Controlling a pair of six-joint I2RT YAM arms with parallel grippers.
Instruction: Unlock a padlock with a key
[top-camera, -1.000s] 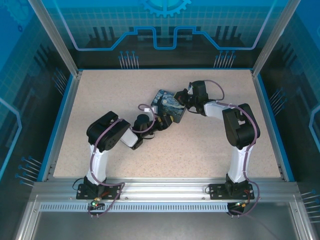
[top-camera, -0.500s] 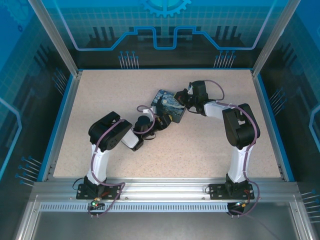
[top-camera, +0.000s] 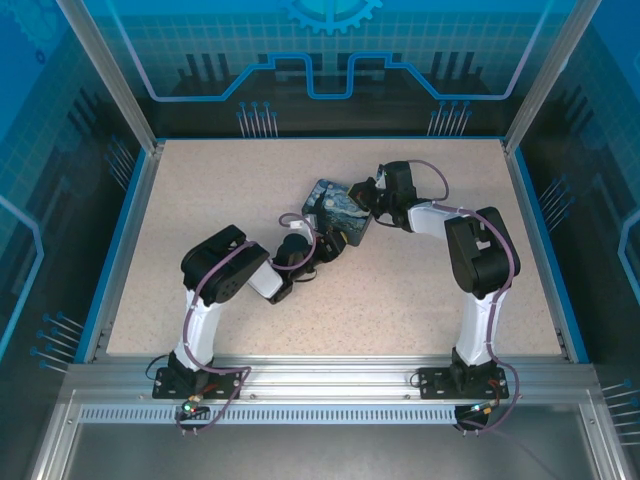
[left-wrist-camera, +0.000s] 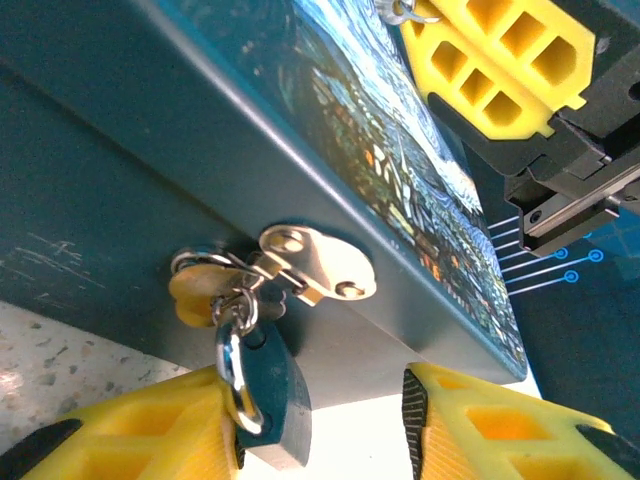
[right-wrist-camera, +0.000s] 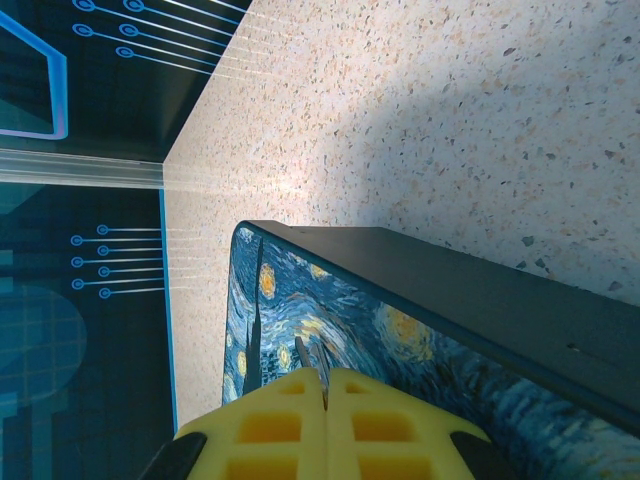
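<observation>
The small bluish-grey padlock (left-wrist-camera: 268, 400) hangs by its silver shackle from the hasp (left-wrist-camera: 318, 262) on the front wall of the painted tin box (top-camera: 335, 212). My left gripper (left-wrist-camera: 320, 425) is open around it. Its left finger (left-wrist-camera: 130, 430) touches the padlock's side, and the right finger (left-wrist-camera: 480, 425) stands apart from it. My right gripper (right-wrist-camera: 327, 385) is shut on the thin metal key (right-wrist-camera: 320, 366), whose tip pokes out over the tin's lid (right-wrist-camera: 400, 330). The right gripper (left-wrist-camera: 495, 60) also appears above the lid in the left wrist view.
The tin sits mid-table on the speckled top (top-camera: 420, 280), with both arms converging on it. A blue rim (top-camera: 545, 240) bounds the table, and glass walls stand behind. A brass tag (left-wrist-camera: 195, 290) hangs on the hasp ring beside the padlock.
My left arm has turned a little, and its jaws have narrowed around the padlock. The right arm and the tin have not moved.
</observation>
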